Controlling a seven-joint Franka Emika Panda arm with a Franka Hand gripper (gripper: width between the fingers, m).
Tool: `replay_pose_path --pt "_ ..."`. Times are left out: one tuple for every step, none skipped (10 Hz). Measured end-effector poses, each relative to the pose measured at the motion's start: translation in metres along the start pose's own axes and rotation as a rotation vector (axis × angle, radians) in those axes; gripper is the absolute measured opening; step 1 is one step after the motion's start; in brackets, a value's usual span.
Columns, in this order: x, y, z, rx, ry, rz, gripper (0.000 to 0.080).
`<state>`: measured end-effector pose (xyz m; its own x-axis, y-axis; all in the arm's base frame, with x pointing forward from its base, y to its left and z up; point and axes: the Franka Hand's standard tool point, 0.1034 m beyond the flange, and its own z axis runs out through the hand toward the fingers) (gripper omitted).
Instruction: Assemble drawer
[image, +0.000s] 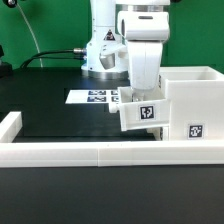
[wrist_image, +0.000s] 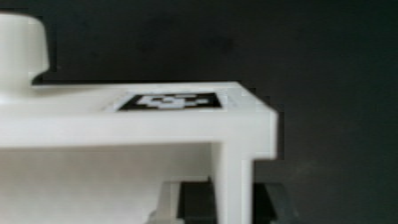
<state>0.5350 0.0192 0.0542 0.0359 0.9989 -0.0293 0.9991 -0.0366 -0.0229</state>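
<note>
My gripper (image: 136, 96) is shut on the wall of a small white open-top drawer (image: 142, 115) with a black-and-white tag on its side. It holds the drawer tilted, just above the black table, sticking out of the exterior view's left side of the large white housing (image: 192, 100). In the wrist view the drawer's thin wall (wrist_image: 231, 170) stands between my two black pads (wrist_image: 183, 200), with my gripper (wrist_image: 231, 205) closed round it and a tag (wrist_image: 173, 100) on the drawer's flat face. I see a second drawer, shut, below this one.
The marker board (image: 95, 97) lies flat behind the drawer, near the arm's base (image: 100, 55). A long low white border wall (image: 90, 153) runs along the front and turns back at the exterior view's left (image: 10, 125). A white rounded shape (wrist_image: 18, 45) shows in the wrist view.
</note>
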Motion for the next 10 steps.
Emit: replay_pose_path --pt "-0.001 0.001 0.000 -0.001 -0.001 0.002 0.0041" --pt "-0.002 0.001 0.000 -0.005 0.000 0.003 0.0041" --pt "-0.002 0.001 0.000 -0.005 0.001 0.004 0.0041" --pt "-0.002 0.001 0.000 -0.004 0.001 0.004 0.0041" --pt "-0.002 0.001 0.000 -0.004 0.001 0.004 0.0228" --pt "-0.002 0.000 0.000 -0.003 0.001 0.005 0.0364" --pt "-0.002 0.000 0.000 -0.004 0.000 0.006 0.0364" --pt "-0.003 0.001 -0.003 -0.008 0.000 0.009 0.0560" --pt "-0.003 0.003 -0.007 -0.014 -0.001 0.012 0.0627" --pt "-0.003 0.005 -0.011 -0.020 -0.002 0.013 0.0627"
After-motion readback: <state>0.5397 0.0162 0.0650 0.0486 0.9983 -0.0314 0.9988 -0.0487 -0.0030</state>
